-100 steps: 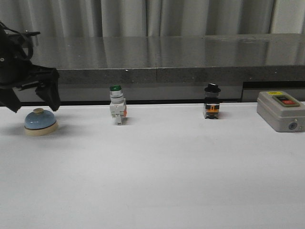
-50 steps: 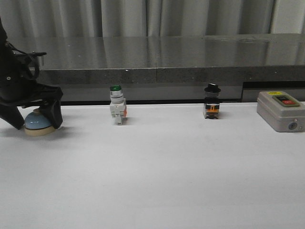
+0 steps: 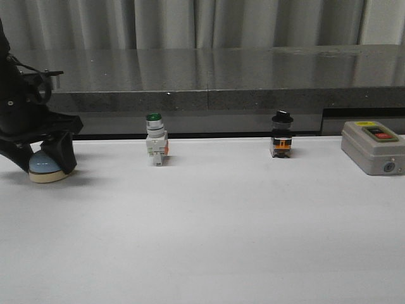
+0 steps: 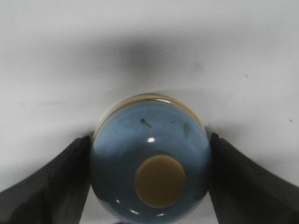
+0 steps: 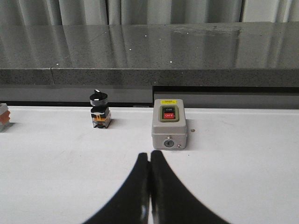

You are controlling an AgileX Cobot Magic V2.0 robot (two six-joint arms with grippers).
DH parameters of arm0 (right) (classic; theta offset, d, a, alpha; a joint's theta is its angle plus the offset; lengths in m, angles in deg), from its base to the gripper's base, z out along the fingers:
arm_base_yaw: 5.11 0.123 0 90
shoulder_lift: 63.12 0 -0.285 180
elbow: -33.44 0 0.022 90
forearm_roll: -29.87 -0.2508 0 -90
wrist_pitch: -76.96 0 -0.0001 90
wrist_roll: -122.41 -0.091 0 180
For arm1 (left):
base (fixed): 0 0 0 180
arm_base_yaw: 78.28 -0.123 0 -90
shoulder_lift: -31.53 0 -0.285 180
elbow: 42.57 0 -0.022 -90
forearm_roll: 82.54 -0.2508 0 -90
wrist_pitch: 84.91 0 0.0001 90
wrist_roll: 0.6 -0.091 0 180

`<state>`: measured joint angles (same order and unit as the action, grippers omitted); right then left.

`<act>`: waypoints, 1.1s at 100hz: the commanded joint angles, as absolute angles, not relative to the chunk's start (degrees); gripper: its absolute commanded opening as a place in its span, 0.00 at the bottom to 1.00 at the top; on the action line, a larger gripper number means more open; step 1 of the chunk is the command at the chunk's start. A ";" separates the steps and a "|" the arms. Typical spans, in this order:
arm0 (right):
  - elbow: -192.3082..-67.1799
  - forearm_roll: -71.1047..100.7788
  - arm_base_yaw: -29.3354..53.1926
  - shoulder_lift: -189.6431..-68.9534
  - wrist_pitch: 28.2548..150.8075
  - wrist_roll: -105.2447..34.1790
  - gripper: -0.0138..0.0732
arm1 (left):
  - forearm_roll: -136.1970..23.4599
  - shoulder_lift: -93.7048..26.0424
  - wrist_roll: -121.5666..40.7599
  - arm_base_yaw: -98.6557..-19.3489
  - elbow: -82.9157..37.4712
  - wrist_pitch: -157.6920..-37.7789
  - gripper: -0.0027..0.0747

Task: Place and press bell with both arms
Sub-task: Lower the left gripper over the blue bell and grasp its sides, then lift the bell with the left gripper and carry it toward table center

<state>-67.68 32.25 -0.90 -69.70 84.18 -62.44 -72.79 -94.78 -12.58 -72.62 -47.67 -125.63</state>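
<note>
The light-blue bell [image 3: 42, 166] with a cream base stands on the white table at the far left. My left gripper [image 3: 43, 167] is down over it, with a black finger on each side. In the left wrist view the bell [image 4: 149, 154] fills the space between the fingers [image 4: 65, 177], which touch both sides of the dome. Its cream knob faces the camera. My right gripper [image 5: 149, 157] shows only in the right wrist view. It is shut and empty, well above the table, pointing towards the grey box.
A green-capped white pushbutton switch [image 3: 155, 147], a black-knobbed selector switch [image 3: 281, 143] and a grey box with red and green buttons [image 3: 372, 147] stand in a row along the back. Behind them runs a dark stone ledge [image 3: 240, 95].
My left gripper came down over the bell and its fingers closed in against the dome. The bell shifted slightly left.
</note>
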 commanded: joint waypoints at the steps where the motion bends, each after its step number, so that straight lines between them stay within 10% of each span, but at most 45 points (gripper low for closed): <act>1: -68.58 32.76 -1.15 -69.24 80.01 -61.87 0.09 | -71.40 -88.74 -12.69 -72.01 -48.96 -126.97 0.25; 45: -68.58 32.76 -1.15 -69.24 80.01 -61.87 0.09 | -71.40 -74.58 -13.91 -60.97 -48.96 -130.33 0.25; 110: -68.58 32.76 -1.15 -69.24 80.01 -61.87 0.09 | -71.30 -87.35 -13.91 -39.33 -48.96 -122.28 0.25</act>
